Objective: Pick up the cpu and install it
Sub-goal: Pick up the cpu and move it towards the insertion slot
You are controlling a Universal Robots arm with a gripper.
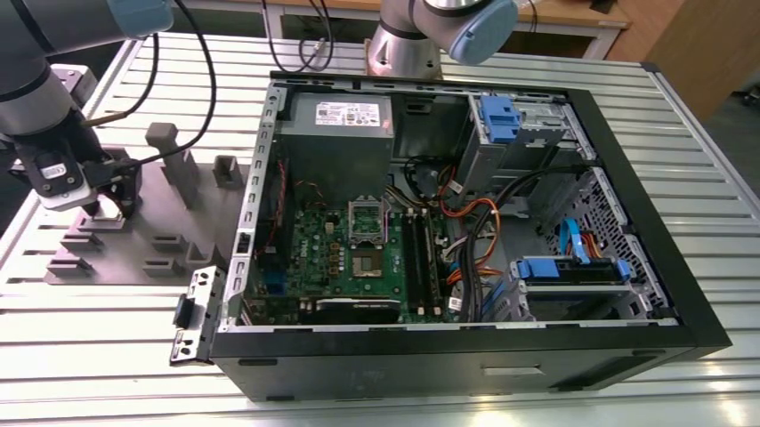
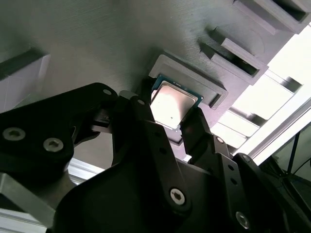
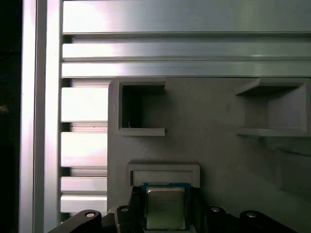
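The cpu (image 2: 173,104) (image 3: 165,208), a small square chip with a silvery top, sits between my two black fingers in both wrist views. My gripper (image 1: 105,207) (image 2: 171,110) (image 3: 165,216) is shut on it, one finger against each of two opposite edges. It hangs low over the grey fixture plate (image 1: 149,233) at the exterior view's left, right by a small raised holder (image 2: 194,80) (image 3: 163,174). The green motherboard (image 1: 344,267) lies inside the open computer case (image 1: 618,222), with its silver socket frame (image 1: 366,213) near the middle.
Grey posts (image 1: 178,165) and blocks stand up from the fixture plate beside my gripper. The case's metal side wall (image 1: 255,191) lies between the plate and the motherboard. Cables (image 1: 475,222), drive bays and a power supply (image 1: 338,116) crowd the case. An arm base (image 1: 410,44) stands behind it.
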